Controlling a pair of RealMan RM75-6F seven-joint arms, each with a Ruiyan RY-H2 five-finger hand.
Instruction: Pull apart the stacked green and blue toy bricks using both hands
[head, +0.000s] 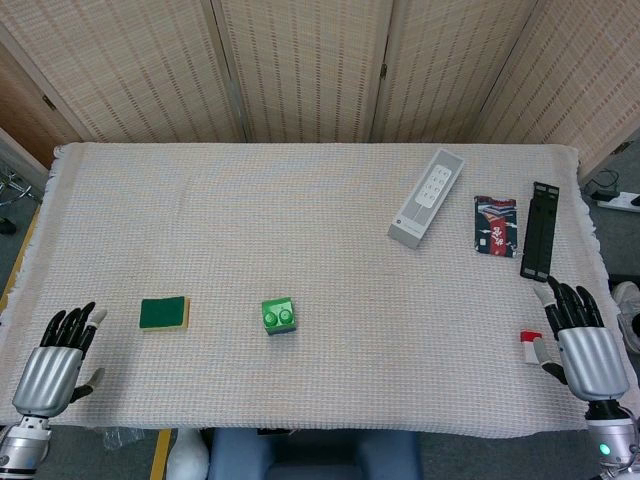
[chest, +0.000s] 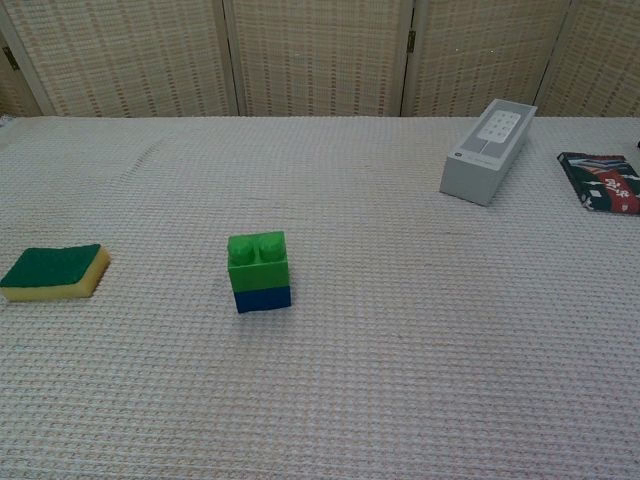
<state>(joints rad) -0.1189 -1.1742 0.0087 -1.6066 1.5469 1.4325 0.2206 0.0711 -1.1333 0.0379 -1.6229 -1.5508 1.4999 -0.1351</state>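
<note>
The stacked bricks stand upright near the middle of the table: a green brick (chest: 257, 262) sits on top of a blue brick (chest: 263, 298). From the head view only the green brick (head: 279, 316) shows, with two studs on top. My left hand (head: 55, 366) hovers above the front left edge of the table, fingers spread and empty, far left of the bricks. At the front right edge is my right hand (head: 583, 345), likewise spread and holding nothing. Neither hand appears in the chest view.
A green and yellow sponge (head: 164, 313) lies left of the bricks. A grey remote box (head: 427, 197), a dark card packet (head: 495, 225) and a black strip (head: 539, 229) lie at the back right. A small red and white item (head: 528, 345) sits beside my right hand.
</note>
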